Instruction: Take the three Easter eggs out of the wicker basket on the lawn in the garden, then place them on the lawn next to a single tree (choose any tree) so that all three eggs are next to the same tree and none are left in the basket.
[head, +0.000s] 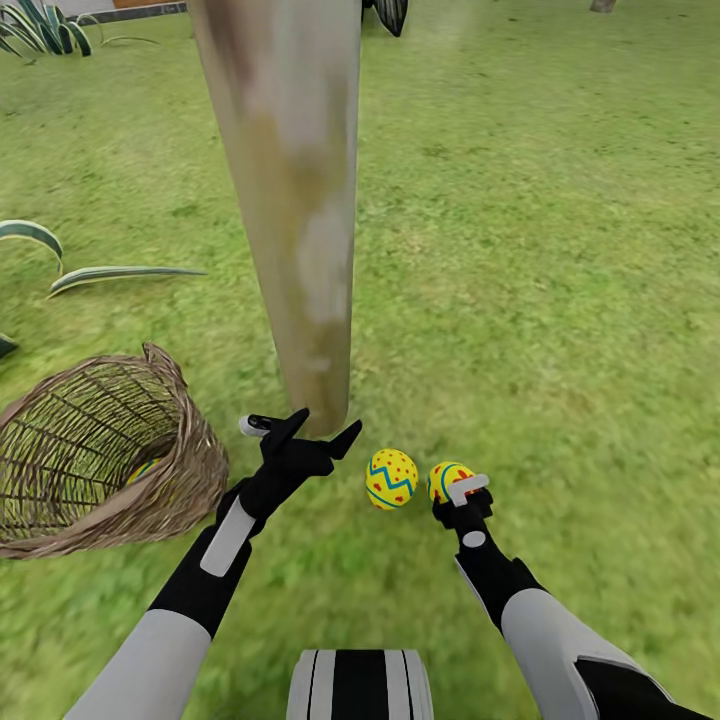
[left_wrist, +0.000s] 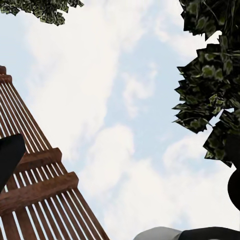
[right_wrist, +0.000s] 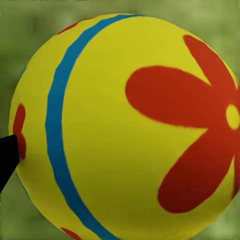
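- Left gripper (head: 318, 432): fingers spread wide, nothing between them. It sits at the foot of the tree (head: 290, 200), with its fingertips just short of the trunk base.
- Left wrist view: the camera faces upward. It shows sky, a brown slatted wooden structure (left_wrist: 35, 200) and dark foliage (left_wrist: 212, 95).
- Right gripper (head: 458, 492): positioned at an egg with a flower mark (head: 447, 478), low over the lawn (head: 560, 250). In the right wrist view this egg (right_wrist: 125, 130) sits right in front of the camera, yellow with a blue band and a red flower, and one dark fingertip (right_wrist: 7, 160) touches its side. The other finger is not visible, so whether the jaws are closed on the egg cannot be determined.
- Second egg (head: 391, 478): on the grass between the two grippers, just beside the flower-marked egg and near the trunk base. It is yellow with a blue zigzag and red dots. No finger touches it.
- Wicker basket (head: 95, 455): standing upright on the grass, on the outer side of the left gripper, apart from it. The opening faces the camera.
- Third egg (head: 143, 470): a patch of yellow and blue shows through the basket weave, inside the basket.
- Striped agave leaves (head: 100, 272): on the lawn beyond the basket.
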